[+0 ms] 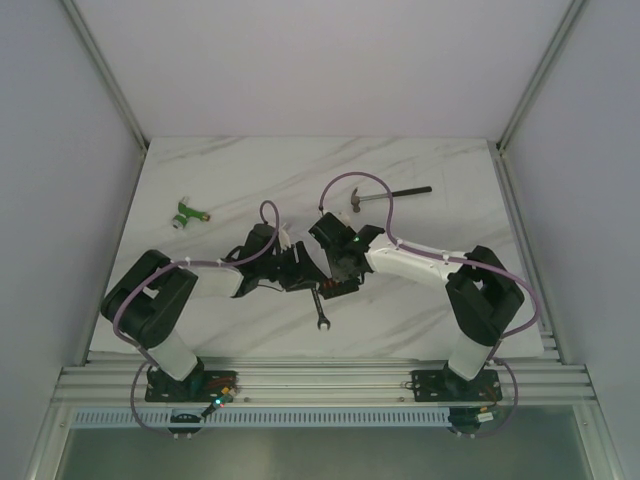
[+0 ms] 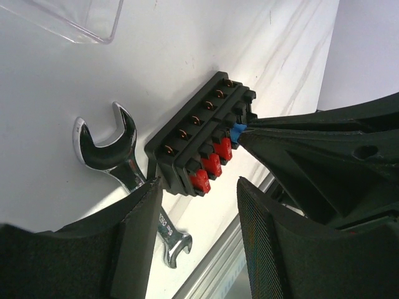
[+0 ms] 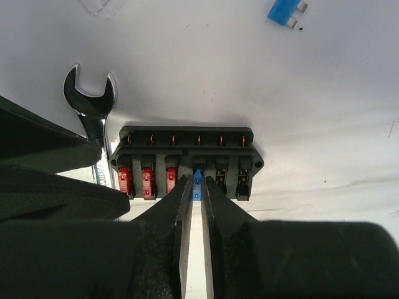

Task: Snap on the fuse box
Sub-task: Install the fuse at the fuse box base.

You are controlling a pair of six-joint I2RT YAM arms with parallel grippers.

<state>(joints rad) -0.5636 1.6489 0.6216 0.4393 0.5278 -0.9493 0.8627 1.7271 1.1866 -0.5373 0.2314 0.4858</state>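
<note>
R tool [image 3: 197, 183] is pinching blue fuse [image 2: 237, 132] in fuse box [image 3: 187, 138], L tool [image 2: 198, 202] is gaping open; advising straight-down push, box braced.

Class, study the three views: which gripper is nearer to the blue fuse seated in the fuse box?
Right. The right gripper is closed on the blue fuse itself; the left gripper stands open by the fuse box's red-fuse end.

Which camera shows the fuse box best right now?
The right wrist view: the fuse box faces it squarely, all slots visible, the right gripper pinching its blue fuse. The left wrist view shows it obliquely; from the top it is mostly hidden.
</note>
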